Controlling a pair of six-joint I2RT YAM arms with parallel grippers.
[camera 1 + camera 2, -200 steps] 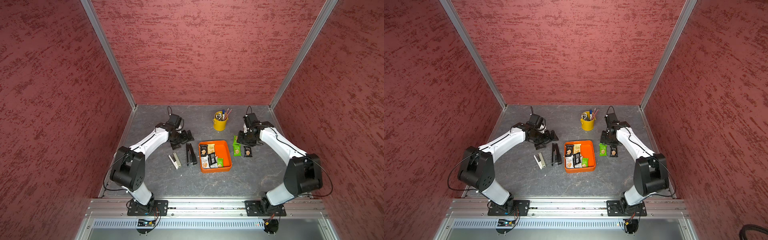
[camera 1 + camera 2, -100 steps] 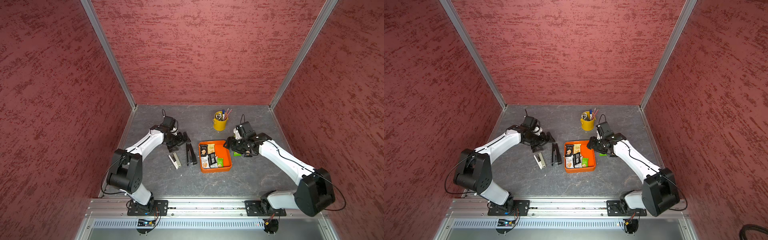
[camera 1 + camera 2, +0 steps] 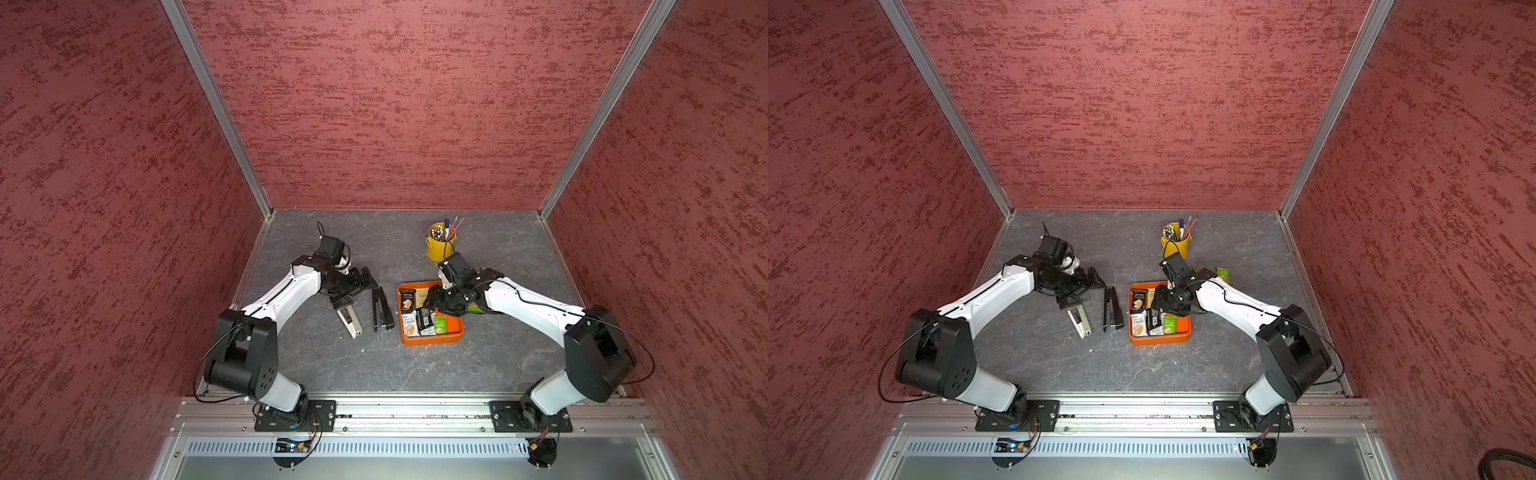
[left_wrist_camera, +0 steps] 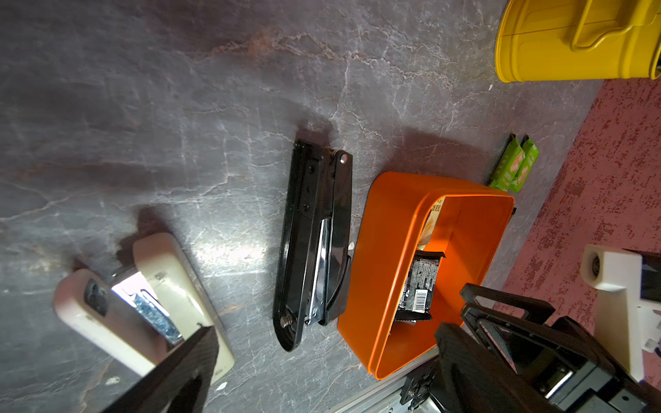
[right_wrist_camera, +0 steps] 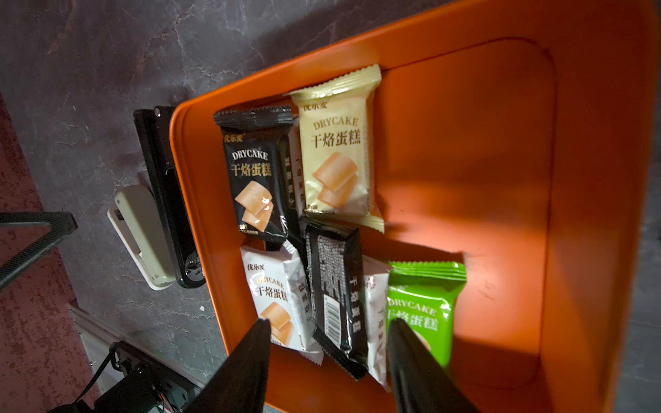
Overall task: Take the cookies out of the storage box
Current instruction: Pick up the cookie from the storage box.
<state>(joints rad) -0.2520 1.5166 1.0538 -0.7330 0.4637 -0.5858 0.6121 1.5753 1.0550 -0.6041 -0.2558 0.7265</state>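
My right tool (image 5: 331, 323) hangs over the orange storage box (image 5: 200, 221), jaws parted to a middling width and empty. Straight under the gap lies a black packet (image 5: 336, 293), barcode side up, partly riding on a white one beneath it. Its long axis runs on away from me in line with my fingers (image 5: 246, 361), so I would close across its narrow width. I judge no turn of the wrist is needed, only a drop.

The tight part is the neighbours. A white packet (image 5: 279, 300) sits under one fingertip and a green packet (image 5: 422, 307) under the other, both touching or just beside the black one. My tips may land on them rather than slip down alongside.

Further into the box, a face-up black packet (image 5: 255, 178) and a cream packet (image 5: 336, 150) lie side by side. Two green cookies (image 4: 515, 166) lie out on the surface just beyond the box.

My left tool (image 3: 356, 290) is spread wide and empty over the staplers, with the black stapler (image 3: 381, 309) between it and the box. The right arm is plainly the nearer one for this pick.
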